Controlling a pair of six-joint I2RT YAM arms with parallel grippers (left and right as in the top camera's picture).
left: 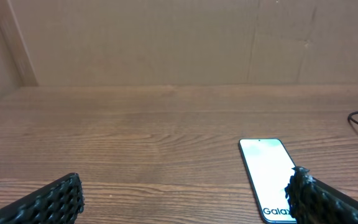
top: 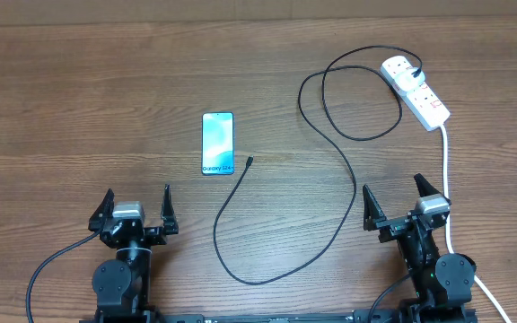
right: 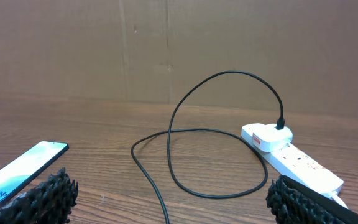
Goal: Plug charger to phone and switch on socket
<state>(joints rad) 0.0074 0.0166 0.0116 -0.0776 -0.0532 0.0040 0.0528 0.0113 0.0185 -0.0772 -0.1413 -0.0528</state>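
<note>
The phone [left: 263,168] has its near corner hidden behind the left claw [left: 185,190].

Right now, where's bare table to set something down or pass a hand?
Widest free patch: left of the phone, from the left tool to the far edge. Also: far centre between phone and charger loops. Crowded: right side, charger loops, socket and white cord beside the right tool.
</note>
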